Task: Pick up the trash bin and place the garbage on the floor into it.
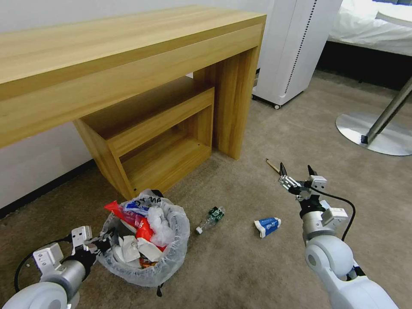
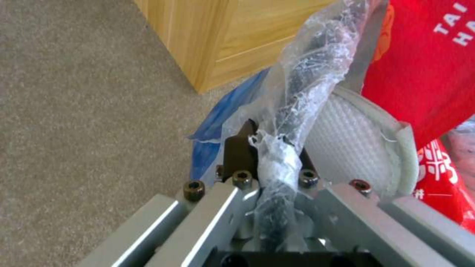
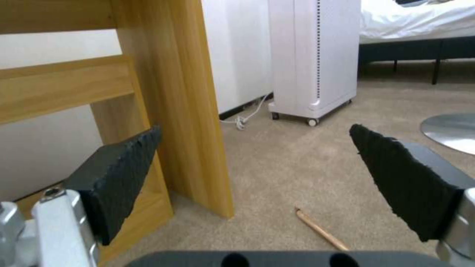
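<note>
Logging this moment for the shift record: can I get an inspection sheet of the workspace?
Surface: beige carpet floor, bare between the litter.
Job's things: trash bin upright beside the wooden desk, heaped with a red plastic bag, white slipper and wrappers.
Clutter: green-labelled bottle, blue-white carton and wooden stick lie on the carpet.
Grippers: left gripper shut on the bin's bagged rim; right gripper open, empty, near the stick.
Cables: black cable on each wrist; white cord by the wall.
Surroundings: white wheeled appliance, bed, round metal base.
</note>
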Controlling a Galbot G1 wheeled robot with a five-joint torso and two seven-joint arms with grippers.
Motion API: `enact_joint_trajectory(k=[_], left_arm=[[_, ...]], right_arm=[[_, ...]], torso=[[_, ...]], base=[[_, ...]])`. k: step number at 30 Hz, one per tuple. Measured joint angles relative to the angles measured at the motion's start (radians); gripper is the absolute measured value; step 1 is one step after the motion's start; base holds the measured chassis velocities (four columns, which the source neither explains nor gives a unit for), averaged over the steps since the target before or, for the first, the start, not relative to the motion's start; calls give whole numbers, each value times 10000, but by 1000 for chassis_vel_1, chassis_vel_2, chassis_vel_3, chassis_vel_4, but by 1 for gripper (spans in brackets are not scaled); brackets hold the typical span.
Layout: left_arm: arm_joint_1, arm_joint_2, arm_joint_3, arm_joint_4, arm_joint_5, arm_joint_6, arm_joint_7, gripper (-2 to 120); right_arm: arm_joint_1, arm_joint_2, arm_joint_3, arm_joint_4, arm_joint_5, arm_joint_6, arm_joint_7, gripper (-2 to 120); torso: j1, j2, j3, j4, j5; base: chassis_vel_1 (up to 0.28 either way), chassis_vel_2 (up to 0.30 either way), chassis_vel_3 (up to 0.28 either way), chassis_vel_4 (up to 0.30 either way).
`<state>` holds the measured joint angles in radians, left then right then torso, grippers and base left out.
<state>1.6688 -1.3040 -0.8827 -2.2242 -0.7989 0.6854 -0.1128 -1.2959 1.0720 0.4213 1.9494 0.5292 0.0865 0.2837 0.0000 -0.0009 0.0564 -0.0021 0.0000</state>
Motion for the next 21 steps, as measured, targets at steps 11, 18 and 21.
enact_joint_trajectory(k=[11, 18, 21], left_arm=[[9, 46, -10, 44, 16, -16, -9, 1], [47, -85, 22, 53, 58, -24, -11, 1], [72, -124, 12, 31, 74, -27, -11, 1]], right_arm=[[170, -189, -369, 19, 905, -856, 744, 100], [1627, -196, -1468, -255, 5181, -3591, 3134, 100], [2236, 141, -1897, -647, 6132, -4026, 3801, 100]], torso=[[1, 0, 1, 0, -1], [0, 0, 1, -1, -5], [1, 0, 1, 1, -1]], base=[[-61, 64, 61, -71], [0, 0, 0, 0], [0, 0, 0, 0]])
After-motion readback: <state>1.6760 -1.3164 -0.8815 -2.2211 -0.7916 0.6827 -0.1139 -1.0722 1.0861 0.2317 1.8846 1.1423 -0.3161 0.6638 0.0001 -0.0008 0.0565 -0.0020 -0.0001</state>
